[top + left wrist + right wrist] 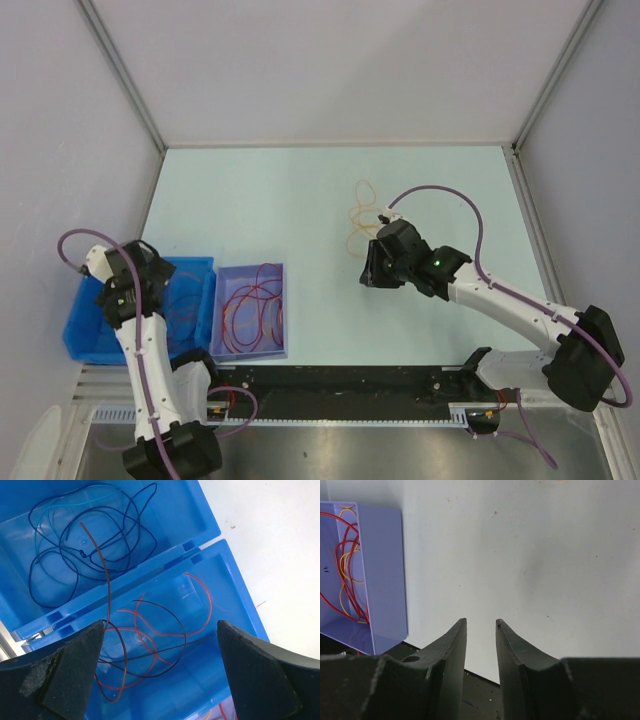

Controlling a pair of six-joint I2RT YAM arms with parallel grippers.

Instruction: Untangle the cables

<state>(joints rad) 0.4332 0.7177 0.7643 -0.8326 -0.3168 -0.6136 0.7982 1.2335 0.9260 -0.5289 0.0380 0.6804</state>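
Note:
A small tangle of orange and yellow cables (360,215) lies on the table just beyond my right gripper (368,272). That gripper (481,620) hovers over bare table with its jaws a narrow gap apart and nothing between them. My left gripper (160,625) stands wide open above a blue bin (235,585) holding red and dark cables (150,630). One brown-red cable (102,565) arches up from beside the left fingertip into the neighbouring blue bin (175,510), where dark blue and teal cables (75,545) lie. Nothing is gripped.
A lavender bin (250,268) with red and yellow cables (255,310) stands right of the blue bins (195,263); the right wrist view shows its wall (385,570). A black rail (350,385) runs along the near edge. Grey walls enclose the table.

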